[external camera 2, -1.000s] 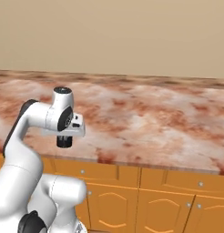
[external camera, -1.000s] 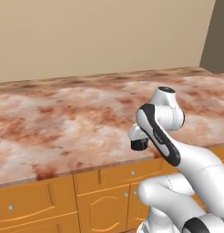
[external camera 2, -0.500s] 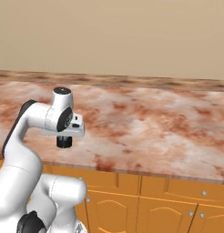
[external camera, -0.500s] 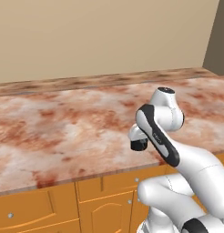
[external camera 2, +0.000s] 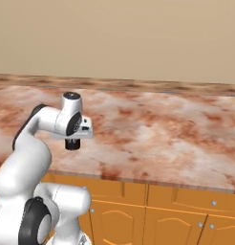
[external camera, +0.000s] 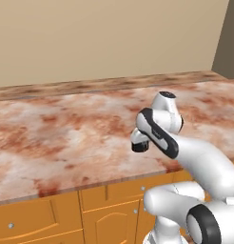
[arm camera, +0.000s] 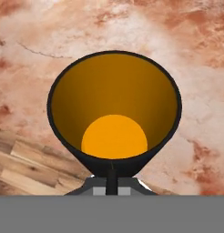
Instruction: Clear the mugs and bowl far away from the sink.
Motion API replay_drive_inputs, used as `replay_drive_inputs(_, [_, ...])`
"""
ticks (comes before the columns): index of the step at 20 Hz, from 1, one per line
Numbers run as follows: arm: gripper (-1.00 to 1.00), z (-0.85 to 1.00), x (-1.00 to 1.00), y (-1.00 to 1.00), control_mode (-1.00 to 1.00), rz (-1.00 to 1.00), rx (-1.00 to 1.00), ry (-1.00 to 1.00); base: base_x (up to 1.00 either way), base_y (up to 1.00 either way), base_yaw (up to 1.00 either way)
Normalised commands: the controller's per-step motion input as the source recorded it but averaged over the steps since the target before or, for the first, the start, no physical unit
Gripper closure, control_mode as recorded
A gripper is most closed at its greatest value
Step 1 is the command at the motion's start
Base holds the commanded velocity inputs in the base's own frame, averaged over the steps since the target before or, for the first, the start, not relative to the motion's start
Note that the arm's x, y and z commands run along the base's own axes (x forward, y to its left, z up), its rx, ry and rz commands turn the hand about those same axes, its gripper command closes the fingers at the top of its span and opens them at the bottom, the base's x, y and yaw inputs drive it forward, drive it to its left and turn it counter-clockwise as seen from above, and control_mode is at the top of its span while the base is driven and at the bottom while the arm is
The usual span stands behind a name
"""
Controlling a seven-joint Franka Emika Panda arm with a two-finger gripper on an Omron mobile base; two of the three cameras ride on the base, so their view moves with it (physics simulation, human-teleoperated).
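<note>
mug (arm camera: pixel 114 113) in the claw (arm camera: pixel 112 178), above the front edge of the counter (external camera: pixel 66 138), cabinets (external camera 2: pixel 176 215) below

No readable text, labels, brands, numbers or signs anywhere. Counter (external camera: pixel 66 138) is plain reddish marble pattern, no markings. Cabinet fronts (external camera 2: pixel 176 220) plain orange, knobs only. Wall (external camera: pixel 104 38) blank beige. Mug (arm camera: pixel 114 113) black outside, yellow-orange inside, no print or logo visible. Robot arm (external camera: pixel 199 157) white with dark joints, no lettering legible.
</note>
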Motion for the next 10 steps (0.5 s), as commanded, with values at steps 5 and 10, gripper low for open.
replay_drive_inputs(5, [1.00, -0.50, 1.00, -0.31, -1.00, 0.22, 0.00, 0.04, 0.00, 0.00, 0.00])
replay_drive_inputs(10, [1.00, -0.80, 0.64, -0.33, -1.00, 0.28, -0.10, -0.02, 0.00, 0.00, 0.00])
